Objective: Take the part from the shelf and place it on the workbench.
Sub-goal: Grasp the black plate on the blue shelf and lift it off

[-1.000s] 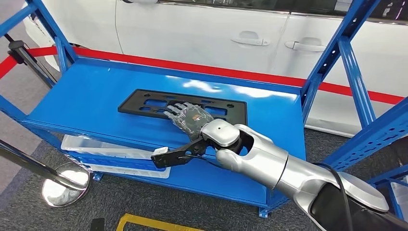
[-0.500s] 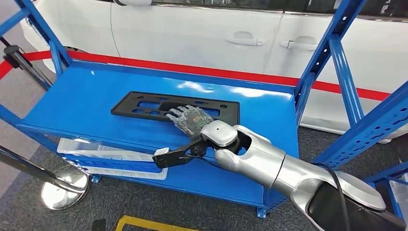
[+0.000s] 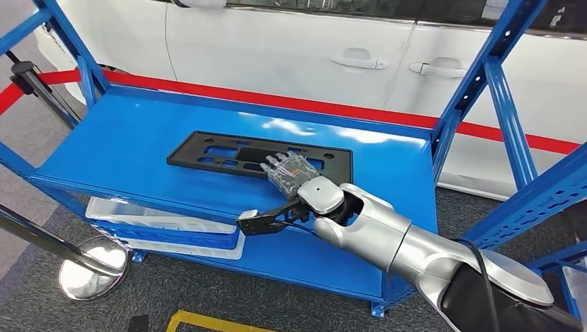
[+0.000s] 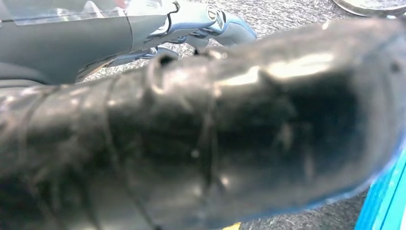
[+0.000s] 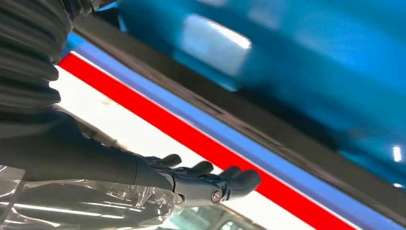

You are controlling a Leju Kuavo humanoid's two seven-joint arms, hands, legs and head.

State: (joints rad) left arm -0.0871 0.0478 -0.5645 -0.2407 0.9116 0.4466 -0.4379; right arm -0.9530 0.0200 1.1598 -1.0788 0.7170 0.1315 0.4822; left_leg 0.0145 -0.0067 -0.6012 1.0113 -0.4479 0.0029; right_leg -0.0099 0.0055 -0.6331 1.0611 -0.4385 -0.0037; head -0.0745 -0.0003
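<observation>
The part is a flat black plate with cut-outs [image 3: 228, 153]. It lies on the upper blue shelf board [image 3: 118, 145], a little right of centre. My right hand [image 3: 291, 171] is stretched out flat over the plate's near right end, with its fingers spread and nothing held. I cannot tell whether the fingertips touch the plate. In the right wrist view the right hand [image 5: 191, 179] lies open, with the plate's dark edge [image 5: 249, 122] just beyond the fingers. A dark blurred shape [image 4: 201, 139] sits close to the camera in the left wrist view, so the left hand's state is unreadable.
Blue uprights [image 3: 509, 111] frame the shelf at the right and the far left. A clear plastic bin [image 3: 166, 225] sits on the lower shelf. A white car [image 3: 291, 48] with a red strip stands behind. A chrome stanchion base [image 3: 93, 266] is on the floor at left.
My right hand has slid a little to the right over the plate's near edge. The plate has stayed in place on the shelf. The view swayed slightly.
</observation>
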